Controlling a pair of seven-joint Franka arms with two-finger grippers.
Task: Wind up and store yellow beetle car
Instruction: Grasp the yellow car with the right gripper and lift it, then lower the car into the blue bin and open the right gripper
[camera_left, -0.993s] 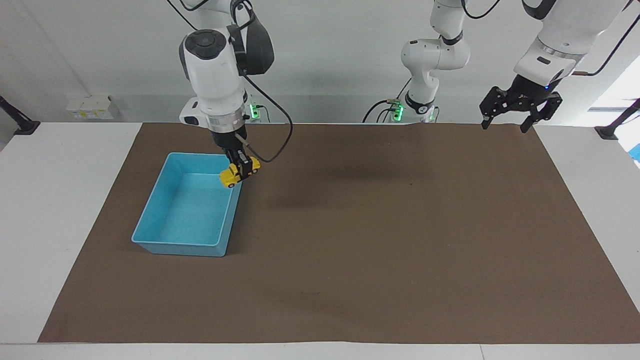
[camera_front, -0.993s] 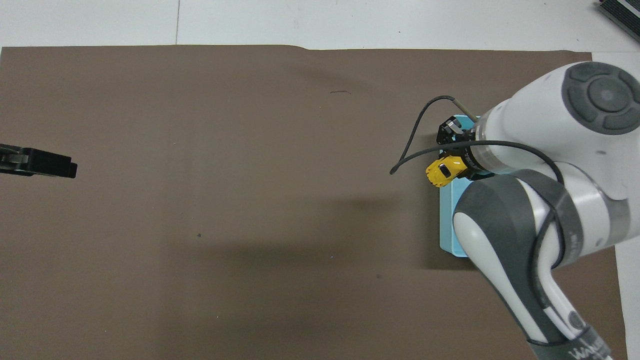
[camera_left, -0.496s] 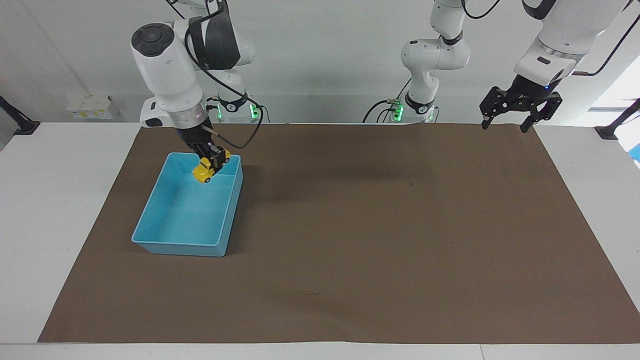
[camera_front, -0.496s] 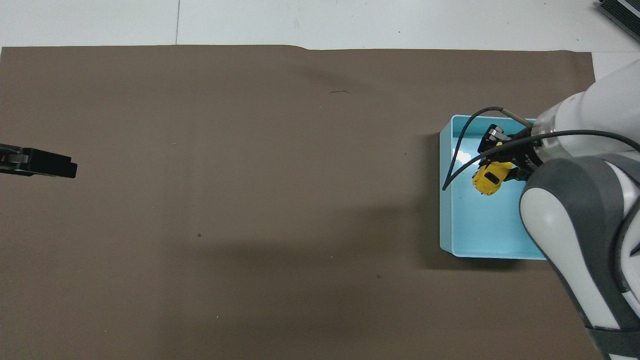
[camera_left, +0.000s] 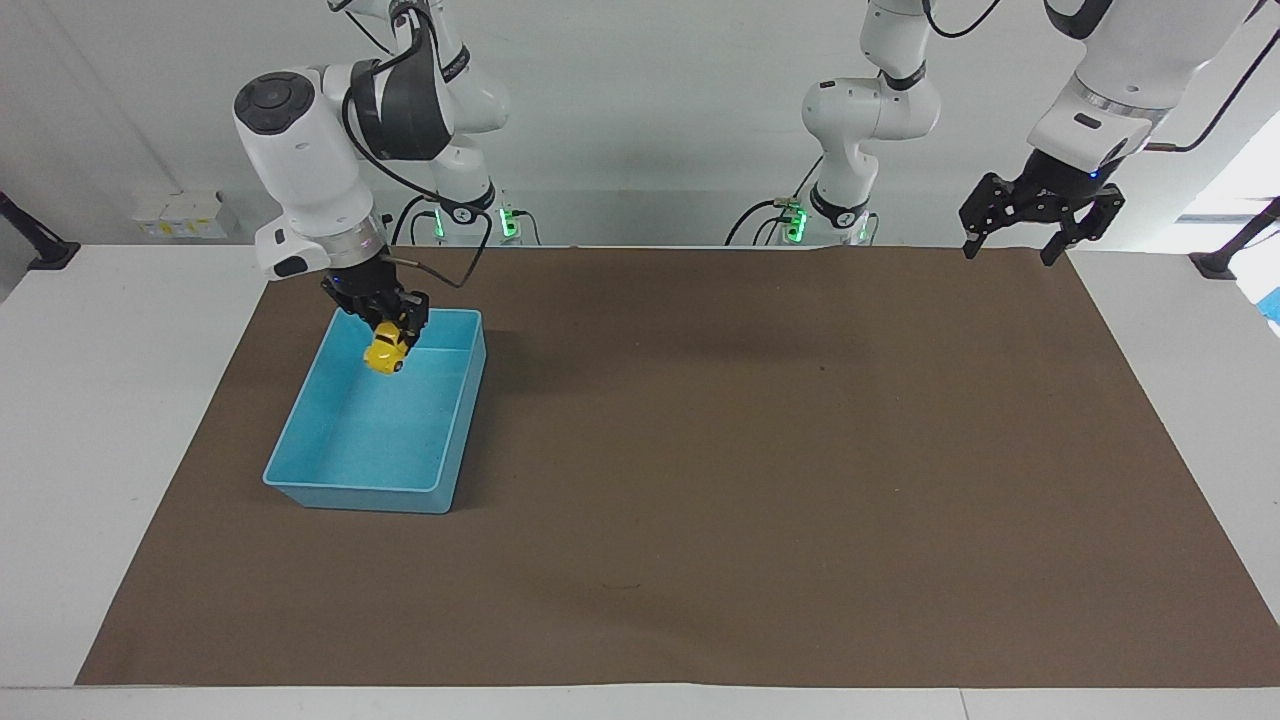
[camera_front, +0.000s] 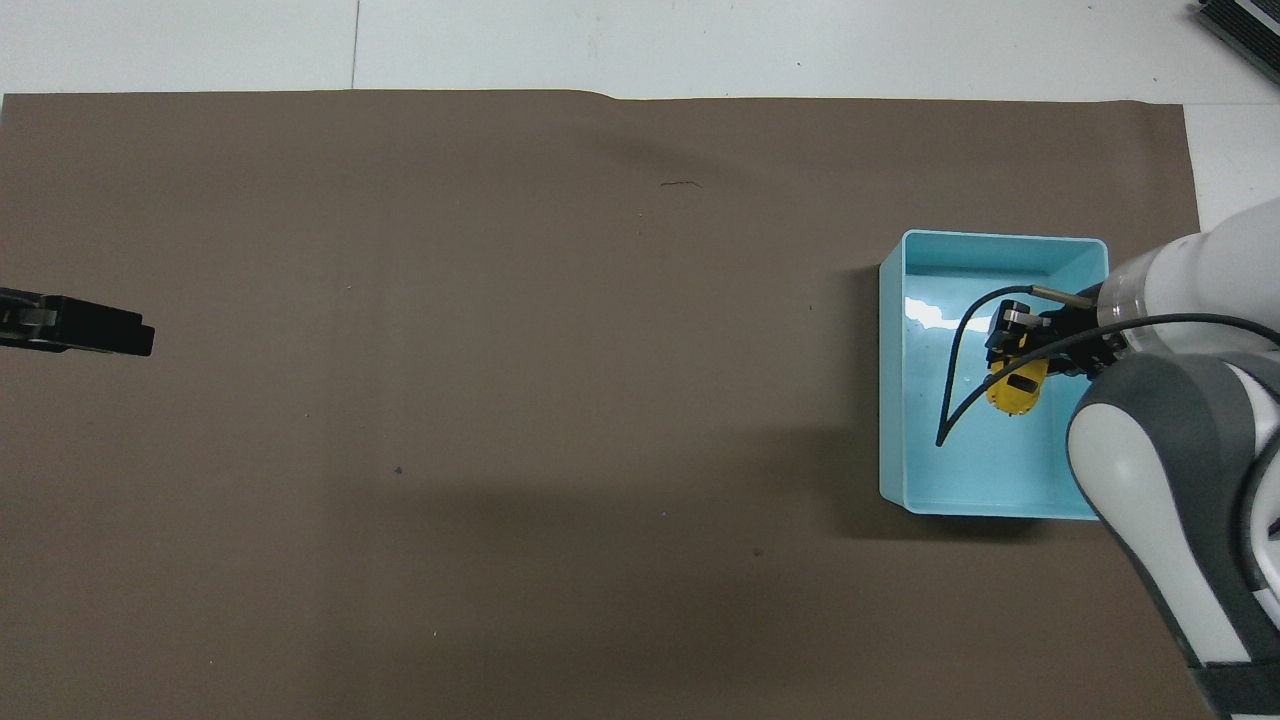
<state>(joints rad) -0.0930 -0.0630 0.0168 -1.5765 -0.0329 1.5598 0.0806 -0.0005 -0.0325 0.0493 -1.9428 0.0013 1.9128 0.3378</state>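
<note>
Facing view, yellow beetle car (camera_left: 384, 352) clamped in right gripper (camera_left: 389, 334) jaws, over blue bin (camera_left: 455, 468)

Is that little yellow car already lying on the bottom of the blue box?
No, the yellow beetle car hangs pinched in the right claw above the blue box, not resting on its floor.

White desk (camera_left: 130, 420) under brown mat (camera_left: 750, 480); plain white wall (camera_left: 650, 110) at 12 o'clock, evenly lit.
</note>
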